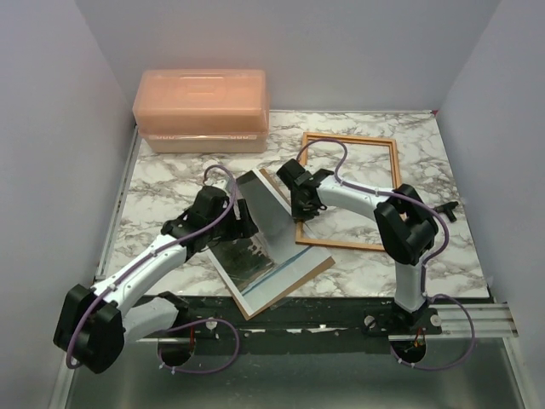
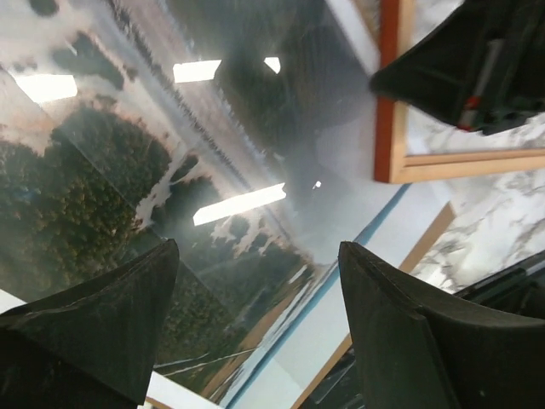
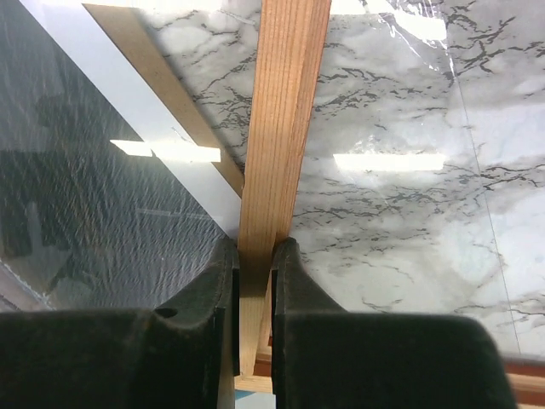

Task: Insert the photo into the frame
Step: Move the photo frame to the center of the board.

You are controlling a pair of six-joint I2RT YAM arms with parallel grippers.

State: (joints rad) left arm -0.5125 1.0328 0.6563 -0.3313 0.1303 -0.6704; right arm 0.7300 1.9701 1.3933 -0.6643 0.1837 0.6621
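Note:
The frame (image 1: 393,192) lies on the marble table right of centre, a thin orange-wood border around bare marble. My right gripper (image 1: 300,215) is shut on its left bar; in the right wrist view both jaws of the right gripper (image 3: 255,249) press the light wood bar (image 3: 281,111). The photo (image 1: 249,266), a dark streaky scene with a white and blue edge, lies face up at the front centre. My left gripper (image 1: 241,223) is over its left part. In the left wrist view the left gripper (image 2: 257,249) stands open above the photo (image 2: 247,281), holding nothing.
A brown backing board (image 1: 313,269) lies under the photo. The photo's shiny surface lies between the two grippers. A pale orange plastic box (image 1: 201,109) stands at the back left. Walls close in the table on three sides.

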